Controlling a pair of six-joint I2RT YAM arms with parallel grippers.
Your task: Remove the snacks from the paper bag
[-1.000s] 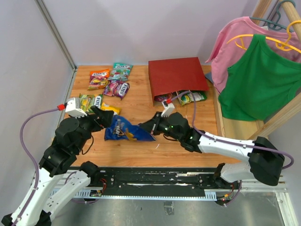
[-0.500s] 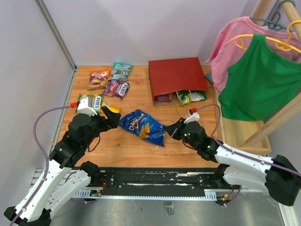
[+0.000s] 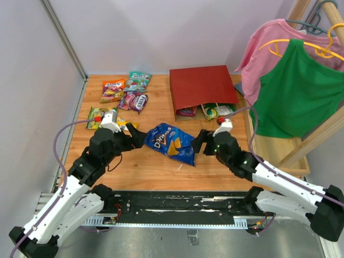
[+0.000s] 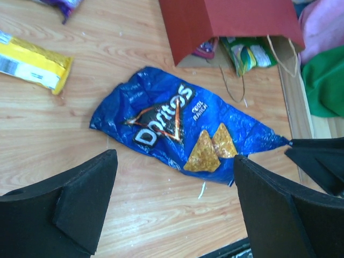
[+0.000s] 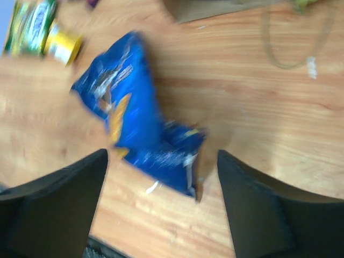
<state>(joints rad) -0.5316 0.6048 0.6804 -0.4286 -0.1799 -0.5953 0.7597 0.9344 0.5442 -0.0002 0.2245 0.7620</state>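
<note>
Several candy packets (image 3: 133, 100) are spread on the table (image 3: 161, 166) to the left of the paper bag (image 3: 201, 86), and a yellow bar wrapper (image 3: 124, 124) lies left of the bag's mouth and nearer the arms. Further right, and also short of the mouth, the left gripper (image 3: 136, 136) is held with its jaws wide apart and nothing between them. Next comes the Doritos bag (image 3: 171, 143), fully out of the paper bag and laid flat in front of the left corner of its mouth. Its long axis is slanted, the left end farther from the arms and the right end nearer them, so that one end is turned toward each gripper. The right gripper (image 3: 199, 142) is set just off that right end, in front of the mouth; although its wrist view is blurred, its jaws are seen spread and nothing is clasped. Two snacks are not yet taken out: a purple packet (image 3: 187, 112) at the left of the mouth and a green packet (image 3: 219, 110) at the right, both partly showing. These lie straight beyond the right gripper, so the right arm is judged the nearer, while the left arm would have to be carried across the Doritos bag.
</note>
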